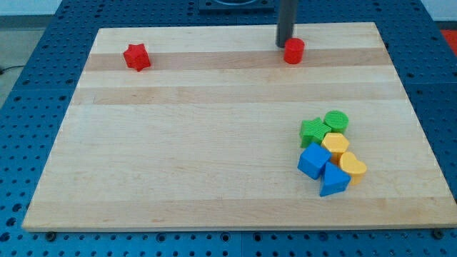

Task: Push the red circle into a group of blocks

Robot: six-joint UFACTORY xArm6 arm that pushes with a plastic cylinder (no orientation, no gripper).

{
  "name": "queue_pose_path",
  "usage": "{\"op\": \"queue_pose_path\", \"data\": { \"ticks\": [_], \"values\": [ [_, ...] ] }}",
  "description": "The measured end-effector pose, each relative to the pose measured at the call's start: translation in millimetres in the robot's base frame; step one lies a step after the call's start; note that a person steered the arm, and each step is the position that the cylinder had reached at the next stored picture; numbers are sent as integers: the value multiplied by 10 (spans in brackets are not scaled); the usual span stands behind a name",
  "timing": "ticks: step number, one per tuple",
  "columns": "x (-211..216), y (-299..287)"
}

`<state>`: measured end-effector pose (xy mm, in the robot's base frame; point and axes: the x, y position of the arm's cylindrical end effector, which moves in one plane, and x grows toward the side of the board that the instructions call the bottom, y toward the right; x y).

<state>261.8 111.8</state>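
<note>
Camera view, single frame.

Wooden board point(214, 143) lies on a blue perforated table point(21, 93).

Red circle point(293, 51): near the view's top edge of the board, right of centre. It stands upright as a short cylinder, round face up. Seen from above it is round, so no long axis and no pointing direction can be read from it.

My tip point(284, 46): the dark rod comes down from the view's top, and its lower end sits just beside the red circle, on the circle's left and slightly above it. Whether the two touch or a hairline gap remains, I cannot tell. There is no claw on this arm, only the rod, so nothing is spread, pressed together or pinched.

Red star point(136, 57): near the board's top left, well apart from the circle and the tip.

Group at the board's lower right, blocks touching or nearly so: green star point(312, 131), green circle point(335, 121), yellow hexagon point(335, 143), yellow heart point(352, 166), blue cube point(313, 160), blue triangle point(333, 179). The red circle is well apart from this group, toward the view's top.
</note>
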Motion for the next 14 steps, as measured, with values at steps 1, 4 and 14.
{"op": "queue_pose_path", "data": {
  "ticks": [1,4,14],
  "values": [
    [471,7],
    [580,523],
    [1674,148]
  ]
}}
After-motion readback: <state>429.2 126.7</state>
